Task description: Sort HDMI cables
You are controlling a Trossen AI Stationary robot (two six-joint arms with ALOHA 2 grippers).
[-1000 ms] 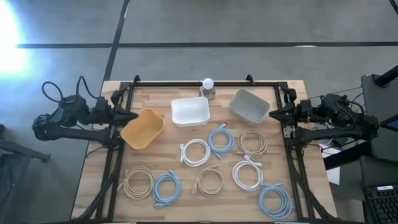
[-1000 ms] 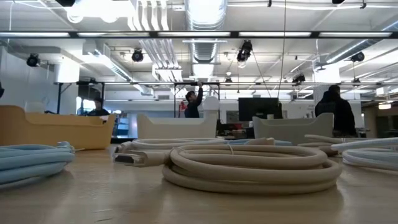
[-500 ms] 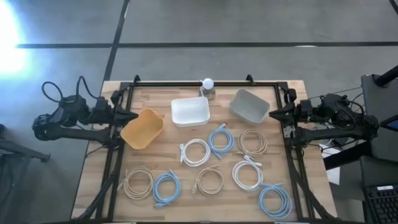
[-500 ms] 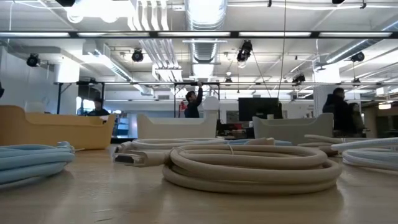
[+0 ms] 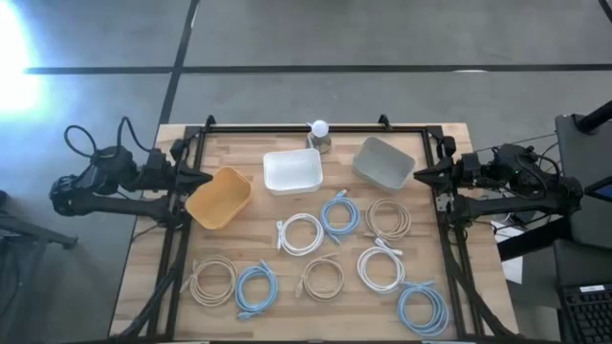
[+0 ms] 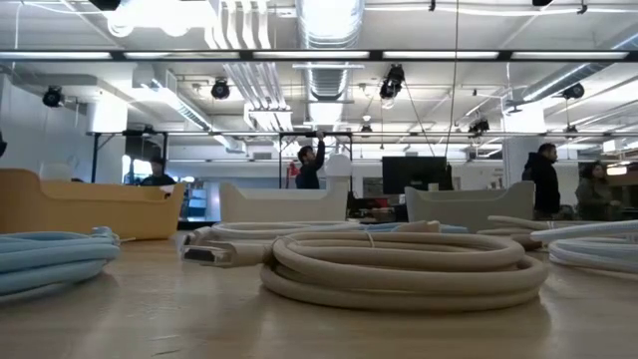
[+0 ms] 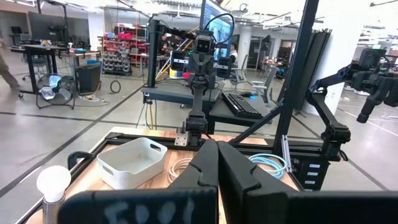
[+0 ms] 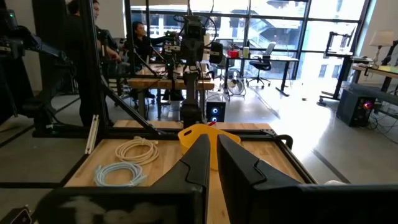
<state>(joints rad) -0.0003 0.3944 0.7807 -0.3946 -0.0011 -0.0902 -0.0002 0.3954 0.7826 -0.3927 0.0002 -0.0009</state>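
HDMI cables (image 5: 302,232): small round coils; blue, white, beige

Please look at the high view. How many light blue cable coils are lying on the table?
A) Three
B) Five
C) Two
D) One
A: three light blue coils show on the table: one near the middle, one at the front beside a beige coil, and one at the front right corner.
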